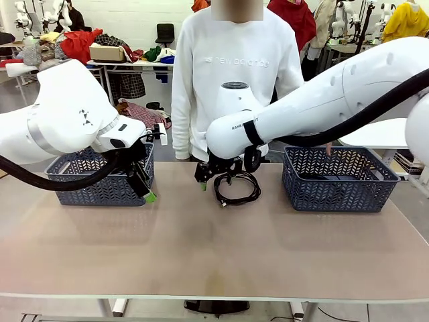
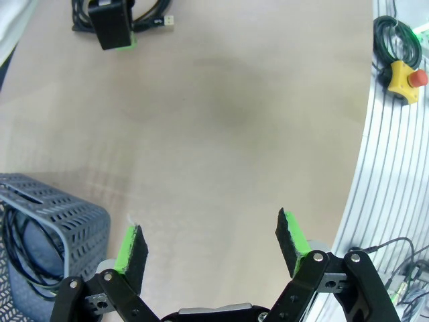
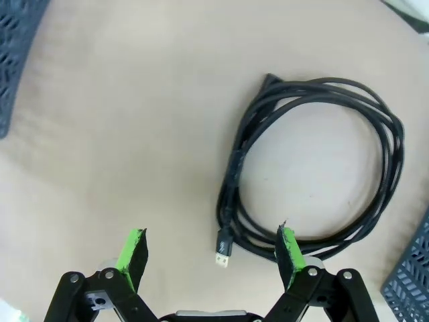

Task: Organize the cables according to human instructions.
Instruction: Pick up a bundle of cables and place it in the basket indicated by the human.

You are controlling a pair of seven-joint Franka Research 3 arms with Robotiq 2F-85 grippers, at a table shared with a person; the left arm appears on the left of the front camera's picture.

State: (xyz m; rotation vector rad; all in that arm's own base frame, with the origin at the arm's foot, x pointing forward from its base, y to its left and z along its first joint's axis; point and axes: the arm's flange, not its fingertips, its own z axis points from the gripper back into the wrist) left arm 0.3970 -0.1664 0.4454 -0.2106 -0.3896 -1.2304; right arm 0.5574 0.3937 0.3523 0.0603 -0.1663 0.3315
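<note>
Right end effector (image 3: 211, 251): open, poised over coiled cable (image 3: 315, 181) on counter (image 1: 214, 248), nothing gripped. Left end effector (image 2: 211, 245): open, empty, beside left basket (image 2: 47, 215). Step judged: approach. Next: lowering, closure on cable strands.

White sweatshirt (image 1: 231, 64) of person across table, beyond right gripper (image 1: 216, 176): pale chest print "new balance", low contrast. Right arm's white shell beside the black wrist band (image 1: 252, 132), just above that gripper: small print starting "FRANKA", rest too small to read. No other legible text.
</note>
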